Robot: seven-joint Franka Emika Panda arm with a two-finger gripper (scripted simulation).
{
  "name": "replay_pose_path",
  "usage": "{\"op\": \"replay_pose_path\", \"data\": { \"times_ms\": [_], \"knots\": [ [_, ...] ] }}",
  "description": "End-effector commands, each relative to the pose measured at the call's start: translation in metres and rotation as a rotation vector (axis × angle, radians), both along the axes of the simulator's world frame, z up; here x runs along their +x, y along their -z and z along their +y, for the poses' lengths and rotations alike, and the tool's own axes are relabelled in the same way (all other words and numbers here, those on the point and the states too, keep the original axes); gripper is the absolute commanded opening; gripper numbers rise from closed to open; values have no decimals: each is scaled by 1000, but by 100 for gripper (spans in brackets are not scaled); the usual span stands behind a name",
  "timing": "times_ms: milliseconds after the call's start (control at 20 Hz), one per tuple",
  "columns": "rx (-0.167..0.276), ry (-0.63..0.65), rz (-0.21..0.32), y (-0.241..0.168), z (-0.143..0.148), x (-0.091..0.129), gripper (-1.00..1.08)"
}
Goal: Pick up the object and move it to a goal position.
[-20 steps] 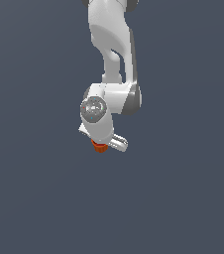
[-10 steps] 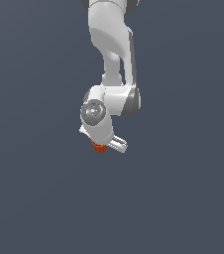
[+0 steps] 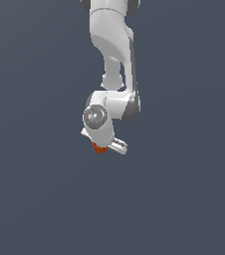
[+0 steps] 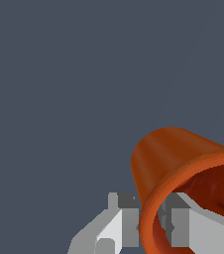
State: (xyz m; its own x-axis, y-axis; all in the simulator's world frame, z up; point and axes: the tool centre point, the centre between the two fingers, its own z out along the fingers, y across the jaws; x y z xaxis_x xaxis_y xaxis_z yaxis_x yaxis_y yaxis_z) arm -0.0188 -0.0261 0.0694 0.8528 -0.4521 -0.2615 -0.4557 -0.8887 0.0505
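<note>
One white arm reaches down over a plain grey-blue ground. Its gripper pinches the rim of the orange-red cup, one finger outside the wall, one inside, cup tilted beneath the wrist.

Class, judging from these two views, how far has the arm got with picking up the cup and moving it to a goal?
Done: the cup sits tilted at the gripper, one finger outside its rim, one inside. In hand: the exterior view shows only a sliver of cup under the hand. Left: reaching the goal; no marker is visible.
</note>
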Motion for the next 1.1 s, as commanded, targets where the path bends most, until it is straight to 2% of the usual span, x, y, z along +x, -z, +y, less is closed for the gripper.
{"op": "replay_pose_path", "data": {
  "times_ms": [0, 400, 600, 800, 1050],
  "knots": [
    [0, 0, -1, 0, 0, 0, -100],
    [1, -1, 0, 0, 0, 0, -100],
    [1, -1, 0, -6, -9, -4, -100],
    [1, 0, 0, -20, -33, -12, -100],
    [2, 1, 0, -47, -77, -25, -100]
  ]
}}
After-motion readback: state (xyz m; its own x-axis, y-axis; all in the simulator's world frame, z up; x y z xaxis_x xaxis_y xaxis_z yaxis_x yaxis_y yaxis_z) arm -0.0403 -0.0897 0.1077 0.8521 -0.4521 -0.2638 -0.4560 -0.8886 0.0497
